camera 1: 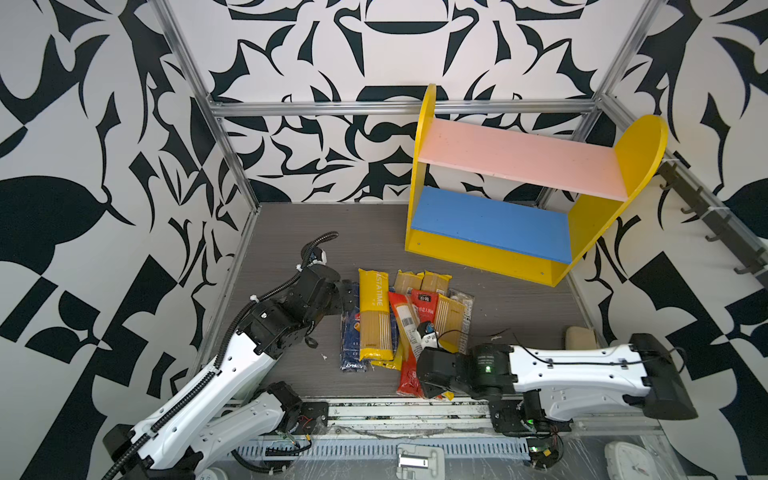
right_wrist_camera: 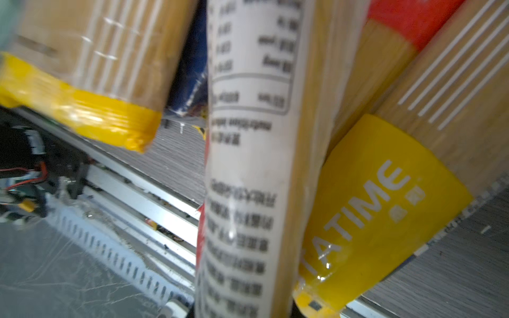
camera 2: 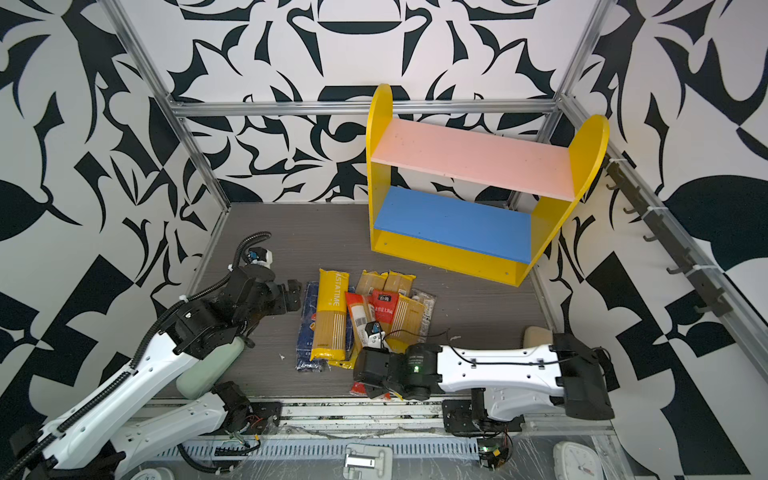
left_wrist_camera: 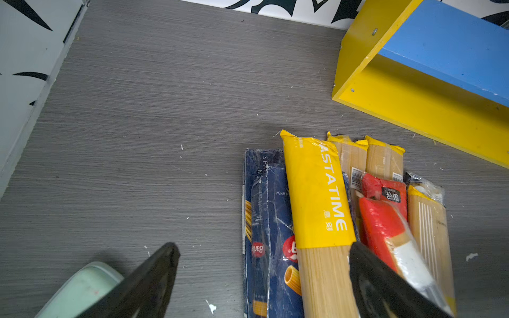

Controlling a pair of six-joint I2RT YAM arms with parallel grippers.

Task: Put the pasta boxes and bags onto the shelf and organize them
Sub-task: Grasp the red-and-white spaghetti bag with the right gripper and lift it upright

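Observation:
The shelf point(camera 1: 494, 253) point(camera 2: 449, 257) point(left_wrist_camera: 413, 110) stands at the back right, its pink and blue boards bare. In front lies a pile of pasta. On its left are two dark blue boxes point(camera 1: 351, 345) point(left_wrist_camera: 271, 220), with a yellow PASTATIME bag point(camera 1: 374, 316) point(left_wrist_camera: 316, 198) over them. Several more bags lie to the right. My left gripper point(camera 1: 349, 297) point(left_wrist_camera: 264, 264) hovers open above the boxes and the yellow bag. My right gripper point(camera 1: 419, 374) point(camera 2: 365, 374) is shut on a red-ended bag with a white label point(camera 1: 402, 320) point(right_wrist_camera: 248, 165). A second red bag point(camera 1: 424, 305) lies next to it.
A pale green object point(camera 2: 208, 370) point(left_wrist_camera: 80, 291) lies under the left arm. A beige object point(camera 1: 579, 336) sits by the right wall. A metal rail point(camera 1: 415, 411) runs along the front edge. A hook rail point(camera 1: 706, 212) lines the right wall.

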